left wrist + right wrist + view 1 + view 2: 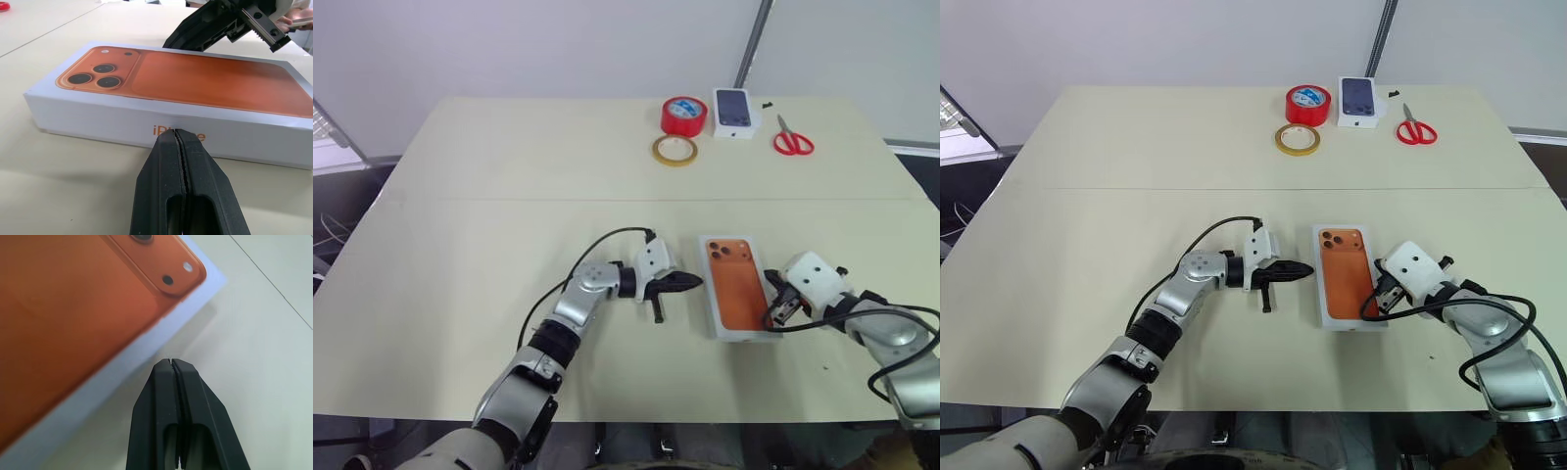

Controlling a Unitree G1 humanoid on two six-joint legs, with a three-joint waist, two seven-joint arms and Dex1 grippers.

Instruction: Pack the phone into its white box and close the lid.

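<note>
Left gripper (680, 285), fingers pressed together and empty, points level at the long side of the white box (736, 287); right gripper (777, 311), likewise closed on nothing, sits at the opposite side. Its lid appears already on, its orange phone picture up, so both seem placed to square or press it. Farther back lie tape rolls (682, 116), a small box (734, 113) and scissors (792, 139)

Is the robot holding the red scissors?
No, the red scissors lie at the table's far edge, away from both shut grippers, left gripper and right gripper.
</note>
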